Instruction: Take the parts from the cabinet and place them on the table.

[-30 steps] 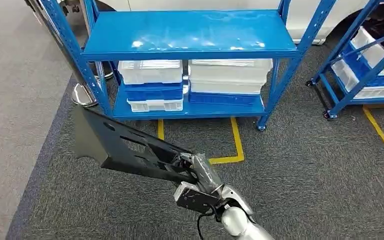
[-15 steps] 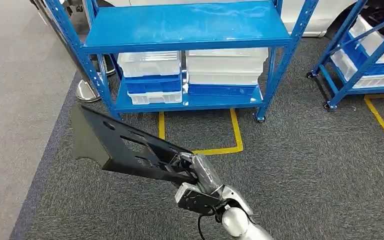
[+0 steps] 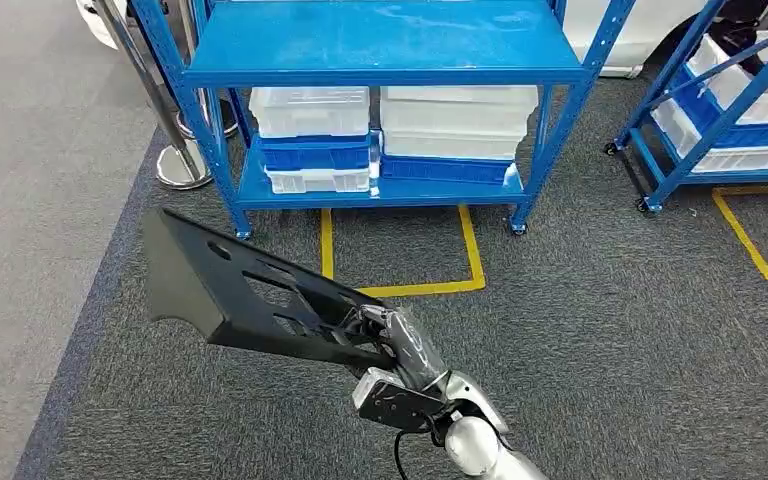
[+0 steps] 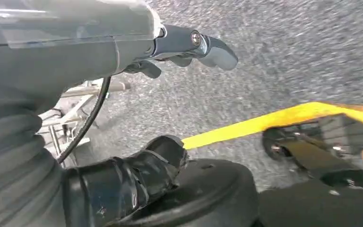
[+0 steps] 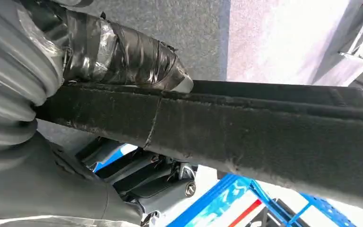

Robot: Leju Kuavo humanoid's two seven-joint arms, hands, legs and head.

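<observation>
The black part point(image 3: 245, 295), a flat panel with cut-outs, is held in the air above the dark grey carpet point(image 3: 610, 330), slanting from the near centre out to the left and slightly away from you. Your right robot hand point(image 3: 390, 345) grasps it at its near end; in the right wrist view the taped thumb point(image 5: 123, 56) lies along one face of the part point(image 5: 264, 132) and the darker fingers point(image 5: 142, 177) close on the other face. Your left robot hand point(image 4: 179, 52) holds nothing, its fingers open over the carpet point(image 4: 288, 52) beside a yellow floor line point(image 4: 274, 120). On the far side stands the blue cabinet point(image 3: 380, 60) on castors; its lower shelf carries stacked white and blue bins point(image 3: 390, 135). Yellow tape point(image 3: 400, 265) marks a bay on the floor in front of it. A second blue rack point(image 3: 720, 110) with bins stands far right. A metal post with round base point(image 3: 175, 160) stands far left, at the edge of the dark carpet.
</observation>
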